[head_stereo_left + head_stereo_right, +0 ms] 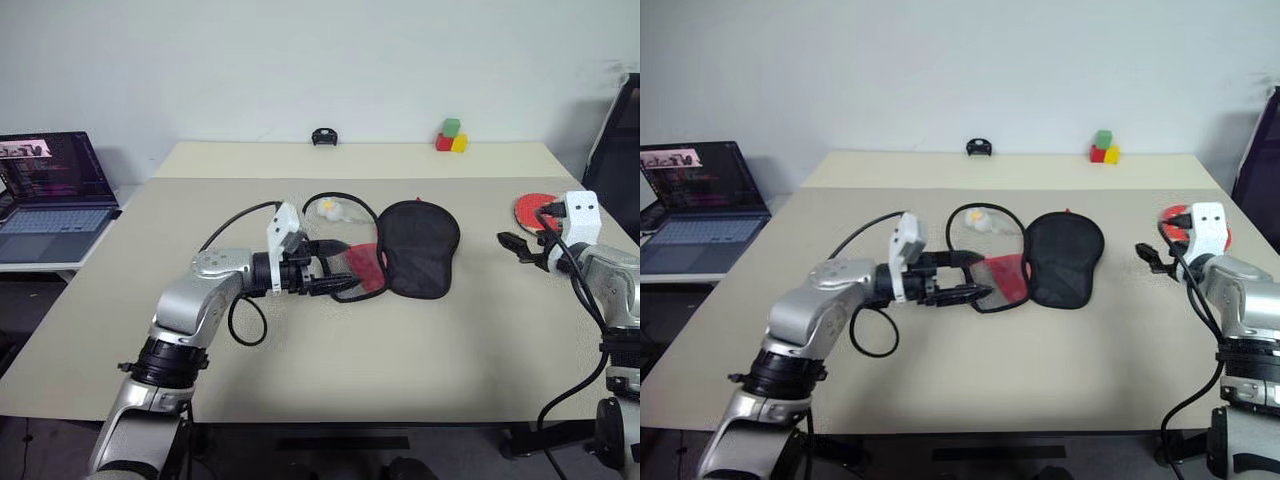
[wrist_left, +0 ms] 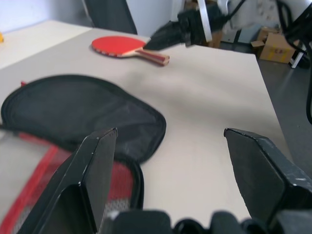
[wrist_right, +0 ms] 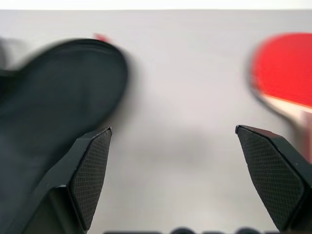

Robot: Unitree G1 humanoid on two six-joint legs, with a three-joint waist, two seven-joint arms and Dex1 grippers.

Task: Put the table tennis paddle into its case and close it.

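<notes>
The table tennis paddle (image 1: 528, 207) lies flat near the table's right edge, red face up, its wooden handle (image 2: 152, 55) showing in the left wrist view. The case (image 1: 421, 245) rests at mid-table, black side up, with a red mesh-lined flap (image 1: 366, 266) folded out toward my left arm. My left gripper (image 1: 350, 264) points across the table at that flap, open; its fingers (image 2: 92, 170) have nothing between them. My right gripper (image 3: 173, 129) hovers just beside the paddle, open and empty, with the case on one side and the paddle (image 3: 287, 66) on the other.
An open laptop (image 1: 50, 200) sits on a side table at the left. Red, green and yellow blocks (image 1: 452, 136) and a small black object (image 1: 323, 137) stand at the far edge. A white-and-yellow item (image 1: 335, 209) lies within the far end of the case's mesh flap. A black cable (image 1: 245, 320) loops by my left arm.
</notes>
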